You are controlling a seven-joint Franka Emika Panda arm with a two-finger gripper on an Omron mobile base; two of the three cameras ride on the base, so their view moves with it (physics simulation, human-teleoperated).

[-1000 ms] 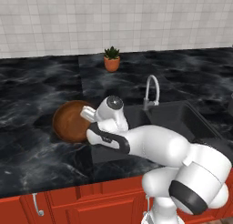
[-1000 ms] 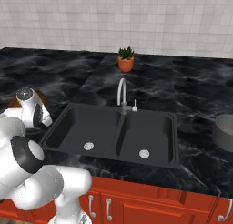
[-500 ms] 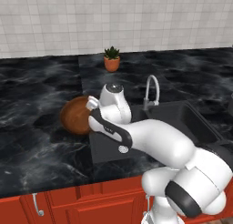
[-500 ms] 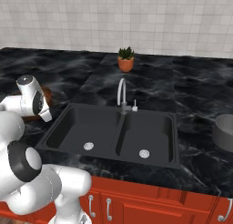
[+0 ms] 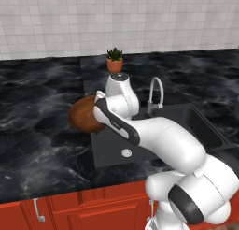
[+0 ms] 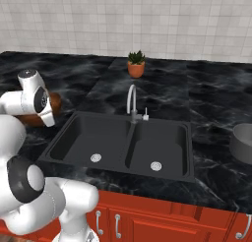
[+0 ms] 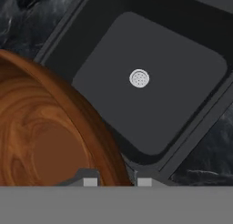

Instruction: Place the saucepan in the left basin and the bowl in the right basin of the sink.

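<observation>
While the end effector (image 7: 117,181) is pinching the bowl (image 7: 43,134) by its rim at the hand view's left, the left basin (image 7: 150,89) is lying center-right; the right basin (image 6: 160,146) is waiting farther right.

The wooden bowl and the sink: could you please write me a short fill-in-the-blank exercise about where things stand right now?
1. The gripper has its fingers astride the rim of the wooden ____.
2. The bowl is near the ____ basin's outer edge.
3. The saucepan sits on the counter on the ____ basin's side.
4. Behind the faucet stands a potted ____.

Missing words: bowl; left; right; plant
</observation>
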